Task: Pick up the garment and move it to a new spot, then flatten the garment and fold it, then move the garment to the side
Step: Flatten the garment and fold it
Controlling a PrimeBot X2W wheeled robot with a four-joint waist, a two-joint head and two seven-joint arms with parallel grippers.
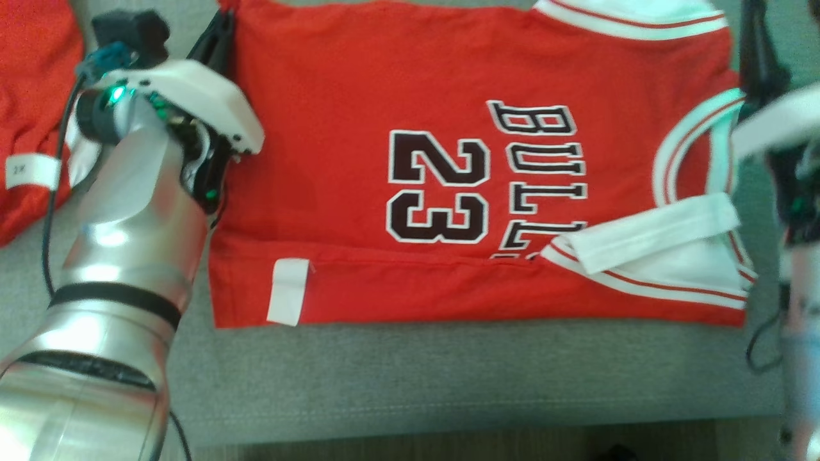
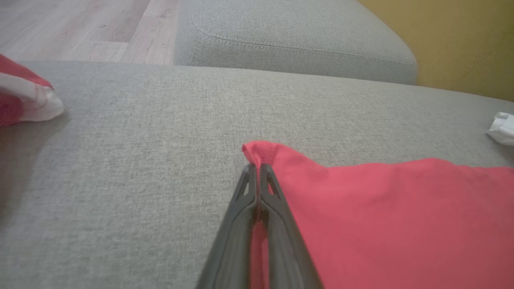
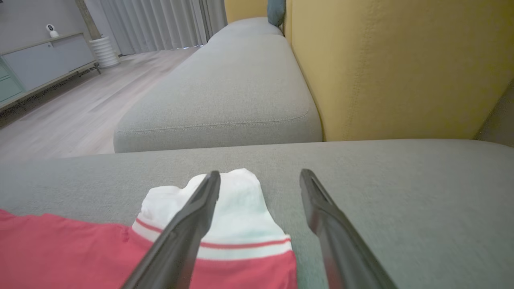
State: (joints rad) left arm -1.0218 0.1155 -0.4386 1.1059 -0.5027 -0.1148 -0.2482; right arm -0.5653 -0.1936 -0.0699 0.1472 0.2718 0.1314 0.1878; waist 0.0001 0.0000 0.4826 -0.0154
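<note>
On a grey sofa cushion [image 1: 448, 371] the red jersey [image 1: 320, 160] lies spread flat, its near edge folded over. The left gripper [image 2: 257, 166] pinches its far hem corner; the right gripper [image 3: 260, 180] hangs wide open over the white shoulder strap [image 3: 237, 216]. Folding seems in hand; next, the right must close on that strap so both lift together.

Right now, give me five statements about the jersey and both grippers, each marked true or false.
1. The left gripper is shut on a corner of the Bulls jersey. True.
2. The right gripper clamps the white trim. False: its jaws stand open; the trim is ungripped.
3. The jersey bears the number 23. True.
4. The jersey lies on a wooden table. False: it lies on a grey sofa cushion.
5. Another red garment lies to the robot's left. True.
</note>
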